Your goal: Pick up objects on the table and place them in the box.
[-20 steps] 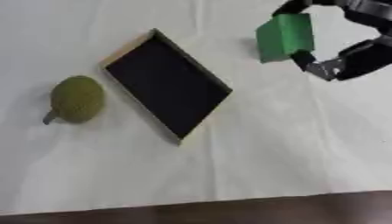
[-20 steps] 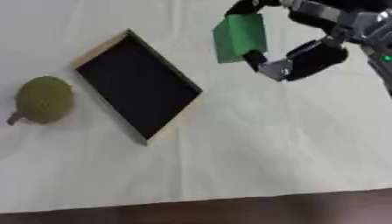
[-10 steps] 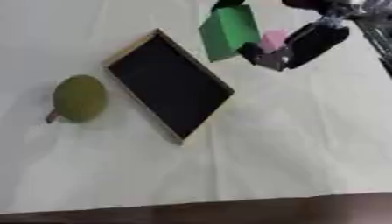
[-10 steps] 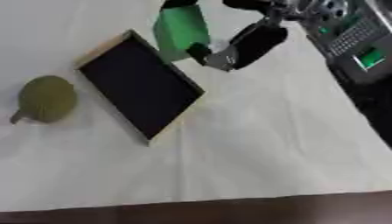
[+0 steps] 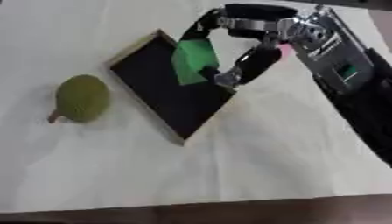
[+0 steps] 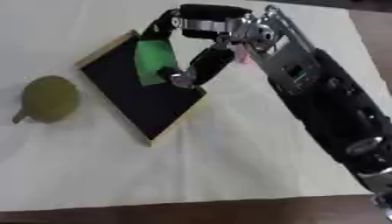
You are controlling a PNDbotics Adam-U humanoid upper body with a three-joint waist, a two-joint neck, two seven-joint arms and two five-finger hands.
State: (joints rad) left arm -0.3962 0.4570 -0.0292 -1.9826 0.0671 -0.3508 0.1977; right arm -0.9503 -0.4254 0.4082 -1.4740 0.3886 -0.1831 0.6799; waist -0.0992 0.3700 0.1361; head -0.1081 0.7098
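Right hand [image 5: 229, 52] reaches in from the right and hangs over the box [image 5: 153, 109], fingers and thumb curled round a green block [image 5: 193, 61]. Block sits above the box's dark interior; contact with the floor unclear, possibly not touching. Olive pear-like fruit [image 5: 80, 98] lies on the table [image 5: 253, 166], left of box, apart.
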